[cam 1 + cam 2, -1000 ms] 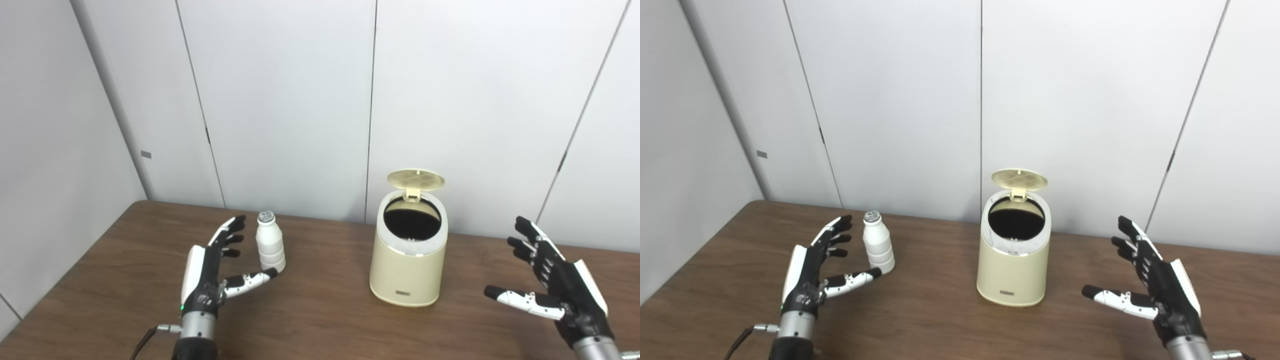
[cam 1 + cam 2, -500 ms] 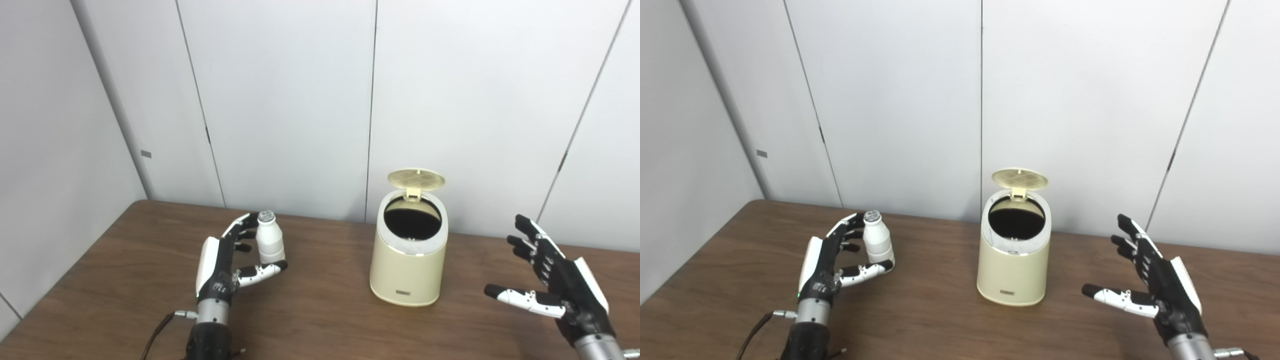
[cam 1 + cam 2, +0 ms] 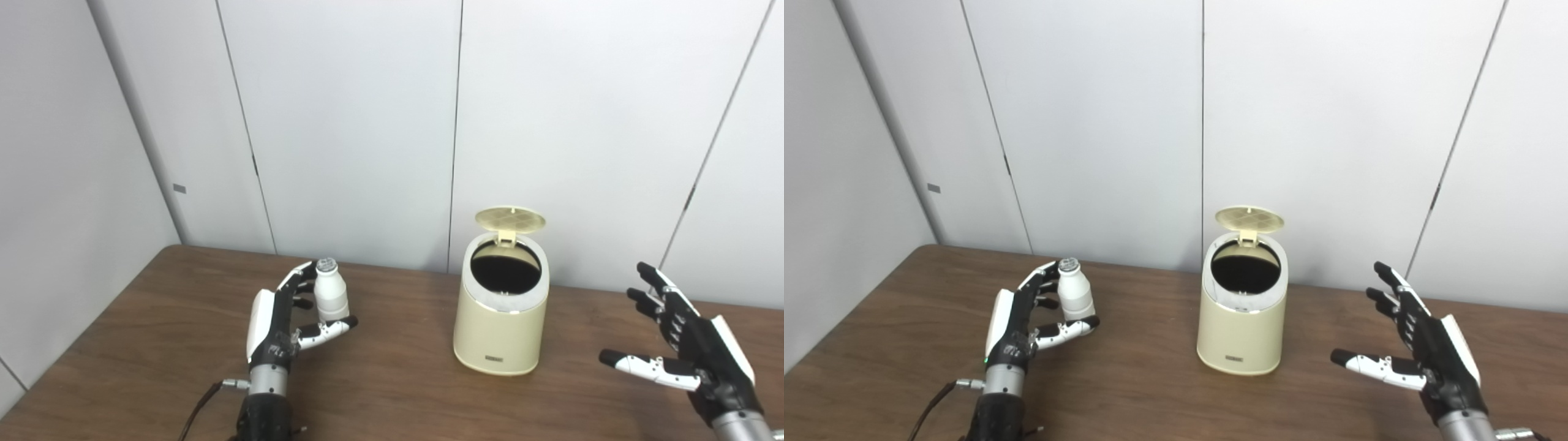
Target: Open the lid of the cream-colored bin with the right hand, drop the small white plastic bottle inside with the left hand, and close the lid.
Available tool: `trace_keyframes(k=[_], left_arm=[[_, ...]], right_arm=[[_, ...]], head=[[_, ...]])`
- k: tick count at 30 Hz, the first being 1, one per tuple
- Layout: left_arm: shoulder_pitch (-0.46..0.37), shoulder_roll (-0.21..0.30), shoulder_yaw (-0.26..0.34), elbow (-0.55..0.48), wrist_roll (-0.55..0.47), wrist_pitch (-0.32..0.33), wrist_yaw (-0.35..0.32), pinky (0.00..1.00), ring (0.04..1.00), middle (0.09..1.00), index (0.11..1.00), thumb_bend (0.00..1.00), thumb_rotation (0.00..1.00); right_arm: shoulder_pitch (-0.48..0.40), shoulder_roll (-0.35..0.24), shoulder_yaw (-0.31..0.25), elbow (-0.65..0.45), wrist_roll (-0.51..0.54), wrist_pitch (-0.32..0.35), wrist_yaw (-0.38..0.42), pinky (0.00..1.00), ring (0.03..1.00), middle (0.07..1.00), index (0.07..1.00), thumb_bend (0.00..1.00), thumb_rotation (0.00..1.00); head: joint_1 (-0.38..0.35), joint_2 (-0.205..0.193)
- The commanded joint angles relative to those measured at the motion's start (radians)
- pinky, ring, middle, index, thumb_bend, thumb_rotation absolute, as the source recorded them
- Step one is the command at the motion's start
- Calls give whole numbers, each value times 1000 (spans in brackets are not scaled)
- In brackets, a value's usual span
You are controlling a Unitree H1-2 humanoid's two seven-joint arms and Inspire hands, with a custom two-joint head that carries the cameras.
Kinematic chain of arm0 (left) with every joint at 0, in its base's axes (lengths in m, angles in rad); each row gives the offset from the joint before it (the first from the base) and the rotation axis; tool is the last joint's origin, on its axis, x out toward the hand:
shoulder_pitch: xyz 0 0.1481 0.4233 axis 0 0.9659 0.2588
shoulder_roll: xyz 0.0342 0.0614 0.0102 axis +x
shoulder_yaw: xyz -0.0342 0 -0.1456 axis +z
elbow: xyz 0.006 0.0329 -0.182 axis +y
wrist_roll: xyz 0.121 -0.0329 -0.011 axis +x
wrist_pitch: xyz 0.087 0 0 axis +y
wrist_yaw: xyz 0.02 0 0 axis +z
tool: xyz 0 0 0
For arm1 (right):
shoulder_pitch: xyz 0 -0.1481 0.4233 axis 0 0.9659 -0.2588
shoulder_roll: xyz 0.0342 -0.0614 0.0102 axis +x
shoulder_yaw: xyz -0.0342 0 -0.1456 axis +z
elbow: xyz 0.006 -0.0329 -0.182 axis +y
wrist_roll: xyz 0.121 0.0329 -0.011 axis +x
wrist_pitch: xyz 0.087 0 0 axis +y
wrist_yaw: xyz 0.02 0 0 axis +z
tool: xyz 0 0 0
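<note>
The small white plastic bottle stands upright on the brown table, left of centre. My left hand is around it, still part open: the fingers lie behind its neck and the thumb crosses the front of its base. The cream-colored bin stands at centre right. Its round lid is tipped up at the back, and the dark opening shows. My right hand is open and empty, hovering to the right of the bin and apart from it.
Grey wall panels rise close behind the table's far edge. The bin stands near that wall. A cable trails from my left wrist over the table.
My left hand moved right and forward to the bottle and brought its fingers and thumb slightly closer together, not yet closed on it. The bottle still stands in the same place. My right hand drifted slightly right.
</note>
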Motion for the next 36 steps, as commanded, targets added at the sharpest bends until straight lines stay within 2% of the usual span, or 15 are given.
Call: trace_keyframes(k=[1, 10, 16, 23, 25, 26, 28, 31, 36], left_arm=[[-51, 7, -2, -6, 15, -27, 28, 611, 725, 782, 801, 844, 81], [-54, -8, -9, -6, 22, 3, 45, 582, 720, 784, 785, 810, 63], [-63, -10, -9, 15, 22, 20, 46, 592, 718, 781, 783, 804, 74], [-80, -17, -1, 70, 4, -10, 65, 601, 705, 759, 768, 802, 41], [-88, -24, 8, 95, 0, -43, 98, 581, 660, 720, 734, 786, 10], [-92, -28, 13, 109, -3, -60, 119, 536, 588, 586, 671, 644, 4], [-102, -33, 20, 133, -4, -92, 155, 449, 470, 506, 573, 537, 0], [-114, -35, 22, 159, -2, -118, 185, 374, 419, 482, 536, 503, 0], [-132, -32, 14, 197, 1, -161, 217, 346, 393, 486, 542, 497, 0]], right_arm=[[-27, -17, -4, -31, 13, -22, 7, 893, 869, 956, 915, 763, 76], [-22, -36, 6, -26, -10, -50, 11, 897, 876, 959, 915, 790, 24], [-18, -36, 3, -47, -11, -30, 9, 902, 881, 963, 913, 800, 20], [-14, -37, 1, -64, -12, -1, 11, 898, 882, 968, 914, 797, 40], [-12, -38, 1, -67, -13, 1, 11, 897, 883, 969, 915, 793, 35], [-12, -39, 1, -68, -16, 1, 10, 893, 881, 968, 915, 793, 34], [-10, -40, 1, -69, -17, 3, 11, 891, 879, 966, 916, 793, 38], [-10, -43, 1, -67, -18, -3, 14, 895, 882, 966, 920, 792, 45], [-10, -52, 1, -51, -25, -23, 13, 887, 878, 963, 915, 797, 60]], head=[[1, 0], [-5, 11], [-10, 15], [-10, 15], [-11, 18], [-13, 18], [-14, 18], [-15, 19], [-13, 20]])
